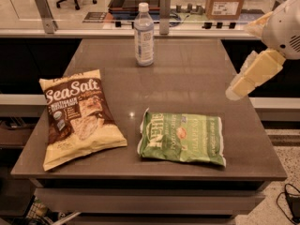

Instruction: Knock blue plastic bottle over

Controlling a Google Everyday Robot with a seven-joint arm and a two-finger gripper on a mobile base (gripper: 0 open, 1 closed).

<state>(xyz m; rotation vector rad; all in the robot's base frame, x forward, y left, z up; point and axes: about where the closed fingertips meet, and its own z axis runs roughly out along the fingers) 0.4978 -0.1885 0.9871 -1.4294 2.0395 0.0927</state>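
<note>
The blue plastic bottle (144,34) stands upright near the far edge of the brown table (187,74), with a white cap and a pale label. My gripper (236,90) comes in from the right on a cream and white arm. It hangs above the table's right edge, well to the right of the bottle and nearer to me than the bottle. It touches nothing.
A brown and yellow Sea Salt chip bag (77,117) lies flat at the front left. A green chip bag (182,138) lies flat at the front middle. A cardboard box (225,1) and a glass partition stand behind the table.
</note>
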